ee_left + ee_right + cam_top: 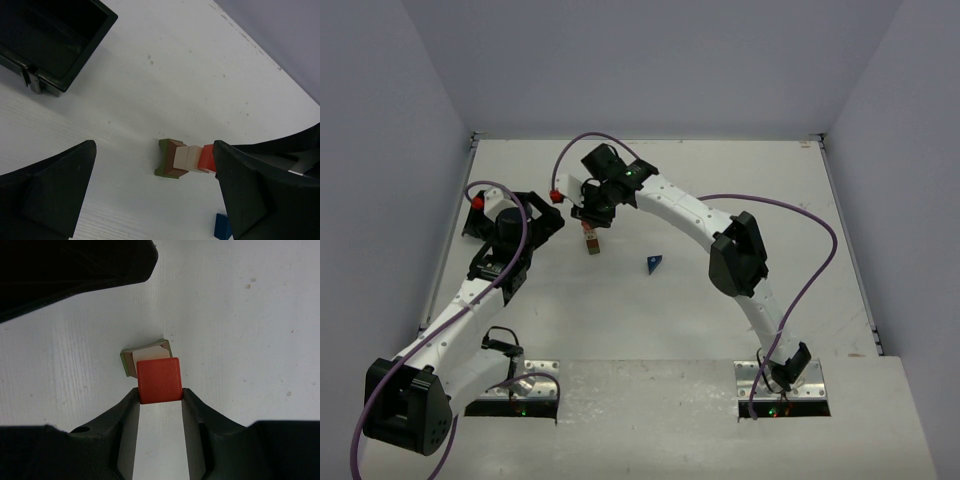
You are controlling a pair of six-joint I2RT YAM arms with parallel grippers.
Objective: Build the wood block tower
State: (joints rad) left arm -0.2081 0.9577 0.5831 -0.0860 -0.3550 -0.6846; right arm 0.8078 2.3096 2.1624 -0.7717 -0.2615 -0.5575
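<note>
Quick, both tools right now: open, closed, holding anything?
Left tool: open, empty.
Right tool: fingers either side of the red wooden cube; whether it grips cannot be told.

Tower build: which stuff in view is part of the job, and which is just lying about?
Job: olive-green oblong wooden block, two plain tan wooden cubes, red wooden cube, all stacked; blue triangular wooden wedge, loose on the table.
Lying about: black square tray.
</note>
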